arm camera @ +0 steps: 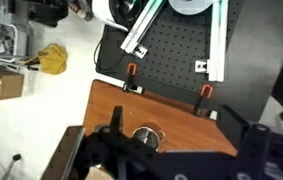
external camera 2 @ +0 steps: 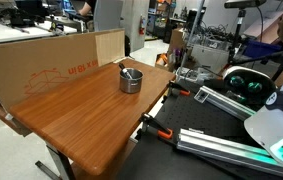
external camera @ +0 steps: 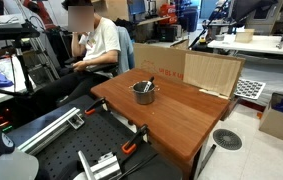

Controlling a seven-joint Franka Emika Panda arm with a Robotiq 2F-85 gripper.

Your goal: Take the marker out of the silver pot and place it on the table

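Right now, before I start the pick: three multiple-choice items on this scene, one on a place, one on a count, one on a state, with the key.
1. The silver pot stands on:
A) the wooden table
B) the black pegboard
C) the floor

2. Orange clamps on the table edge in the wrist view:
A) one
B) two
C) four

3. The marker is:
A) lying flat on the table
B) in the pot, sticking out
C) on the floor

Key:
1 A: both exterior views show the pot on the wood.
2 B: one clamp on each side of that edge.
3 B: its end rises above the pot's rim.
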